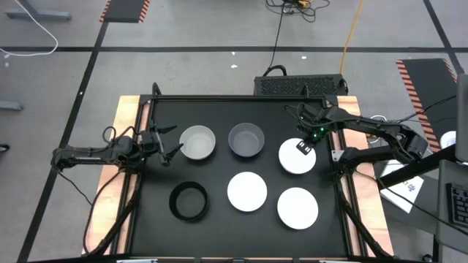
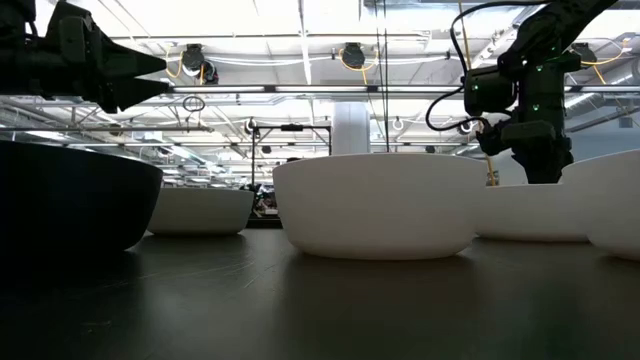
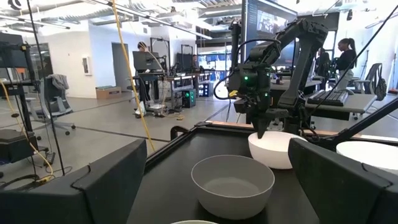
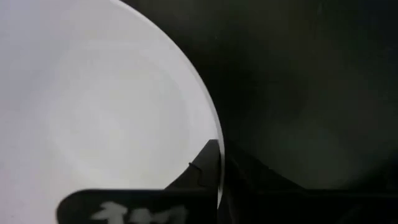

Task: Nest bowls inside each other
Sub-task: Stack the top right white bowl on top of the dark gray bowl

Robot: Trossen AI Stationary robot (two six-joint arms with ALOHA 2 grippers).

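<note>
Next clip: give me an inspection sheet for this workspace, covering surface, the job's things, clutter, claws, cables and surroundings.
Surface: black table with a raised frame, bare between items.
Job's things: six bowls, all apart, none nested; back row light grey bowl, darker grey bowl, white bowl; front row black bowl, white bowl, white bowl.
Clutter: nothing seen on the table.
Claws: right claw shut on the rim of the back white bowl; left claw open, apart from the light grey bowl.
Cables: loose cables on the floor behind the table.
Surroundings: striped floor markings; people at desks beyond.
</note>
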